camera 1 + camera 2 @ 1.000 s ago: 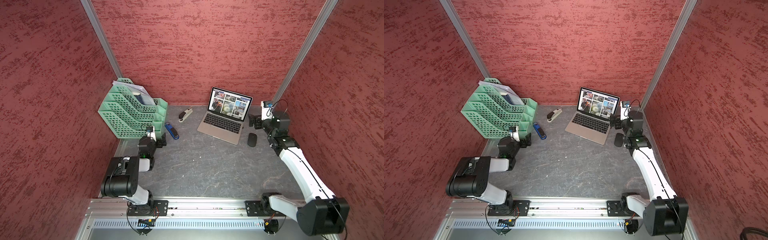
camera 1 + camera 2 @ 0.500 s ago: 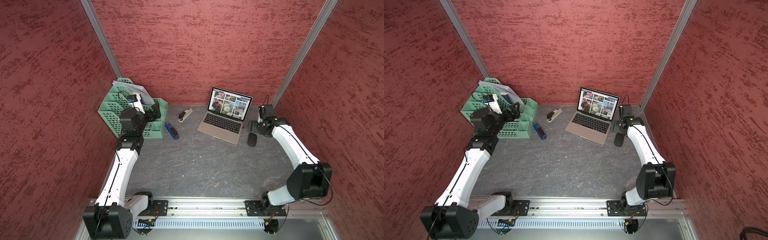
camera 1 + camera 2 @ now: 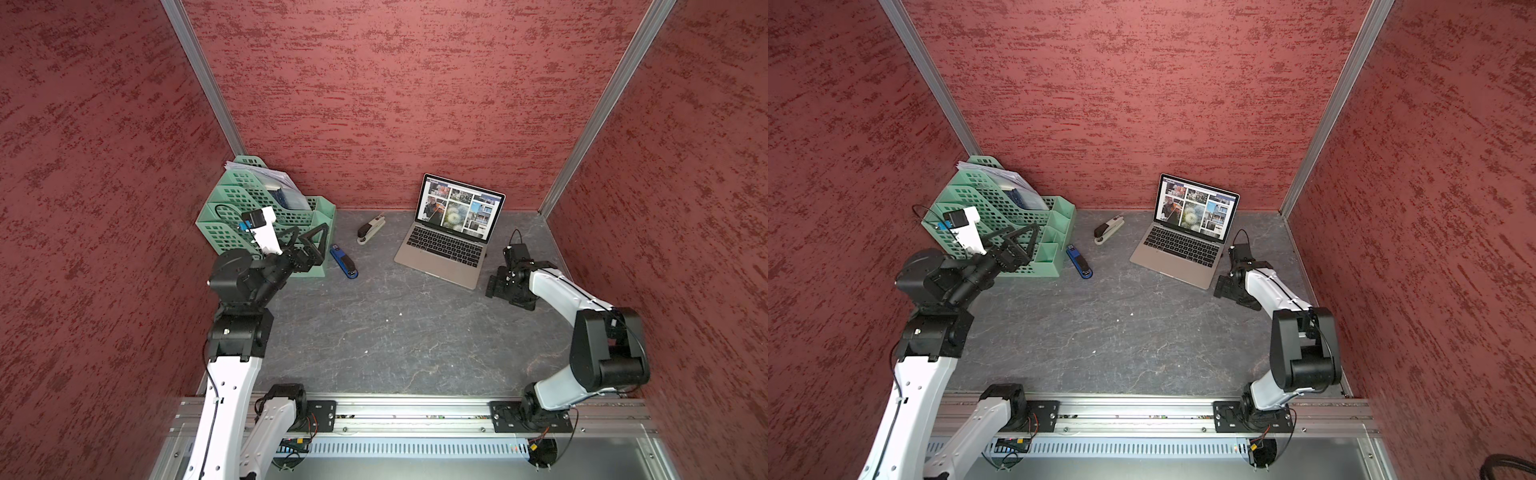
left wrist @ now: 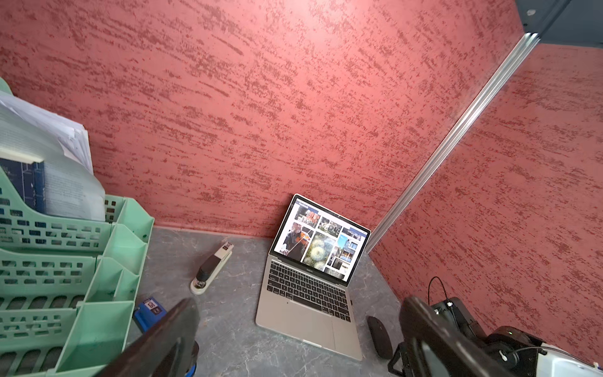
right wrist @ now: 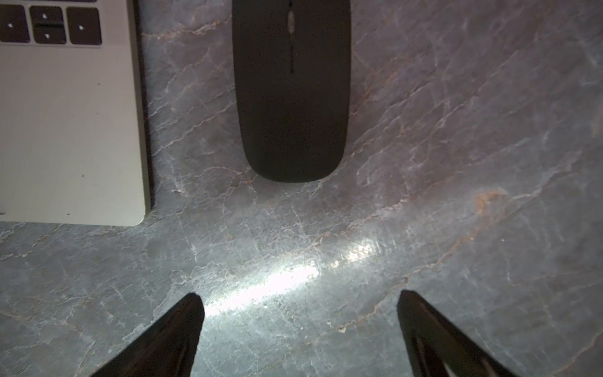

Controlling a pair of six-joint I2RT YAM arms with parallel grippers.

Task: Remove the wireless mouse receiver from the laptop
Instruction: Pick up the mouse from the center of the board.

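Observation:
The laptop (image 3: 440, 253) (image 3: 1177, 255) stands open at the back right, its screen showing a grid of photos. The wireless mouse receiver (image 4: 351, 302) is a tiny dark stub on the laptop's (image 4: 303, 323) right edge, beside the keyboard. My right gripper (image 3: 496, 286) (image 3: 1223, 289) points down just right of the laptop's front corner (image 5: 71, 130). In the right wrist view it (image 5: 298, 326) is open over bare table, short of the black mouse (image 5: 290, 98). My left gripper (image 3: 305, 241) (image 4: 300, 326) hangs open and empty by the green organiser, far from the laptop.
A green paper organiser (image 3: 232, 220) fills the back left. A grey and black stapler (image 3: 371, 228) and a blue one (image 3: 344, 261) lie between it and the laptop. Red walls close in on three sides. The mouse (image 4: 380, 336) lies right of the laptop.
My right gripper has drawn back from beside the laptop's right edge toward the front and now covers the mouse in both top views. My left arm has risen from its folded pose.

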